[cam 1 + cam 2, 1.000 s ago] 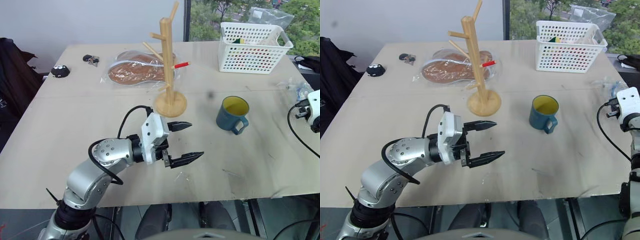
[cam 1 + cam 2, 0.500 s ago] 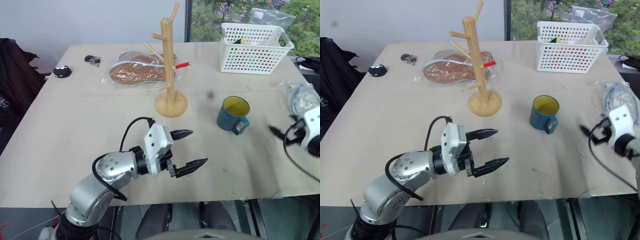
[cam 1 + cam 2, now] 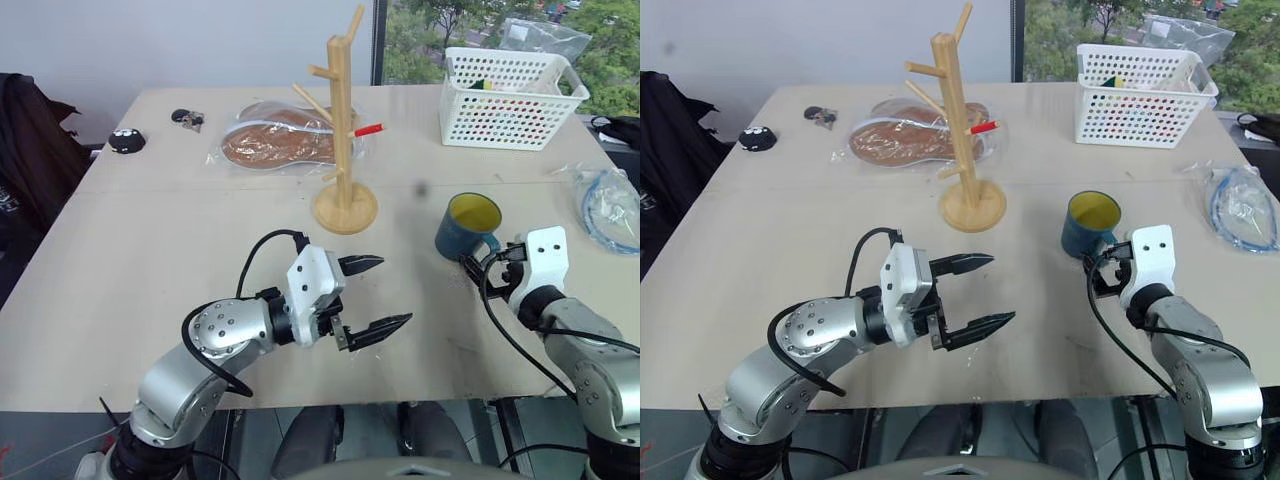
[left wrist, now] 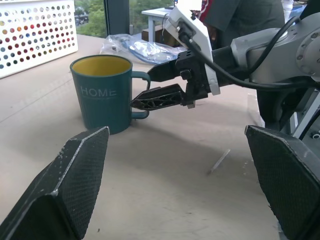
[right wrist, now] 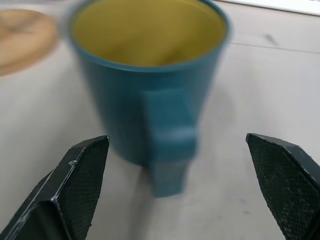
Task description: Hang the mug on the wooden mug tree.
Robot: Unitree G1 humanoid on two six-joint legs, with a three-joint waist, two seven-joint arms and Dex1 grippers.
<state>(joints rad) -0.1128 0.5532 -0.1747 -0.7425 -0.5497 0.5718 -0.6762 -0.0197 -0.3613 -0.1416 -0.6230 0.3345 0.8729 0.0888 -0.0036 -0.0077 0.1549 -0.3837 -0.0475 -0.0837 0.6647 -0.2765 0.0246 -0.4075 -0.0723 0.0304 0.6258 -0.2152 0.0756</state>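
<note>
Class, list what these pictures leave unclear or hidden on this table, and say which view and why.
- White basket contents: eye views, the perforated wall hides all but bits of colour.
- Small dark items at the far table edge: eye views, too small to identify.
- Mug handle: right wrist view, blurred.
- Mug's far side: left wrist view, hidden by its own body.
- Bag contents: left eye view, cut off by the edge.

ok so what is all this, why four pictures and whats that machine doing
It's a two-armed robot at a table. Two pictures come from cameras in its head, looking down. The other two come from a camera on each wrist, looking out between that arm's black fingers. On the table stand a mug, a wooden mug tree and a white basket, with bagged items behind. The right gripper is open, with its fingers either side of the mug's handle. The left gripper is open and holds nothing.
</note>
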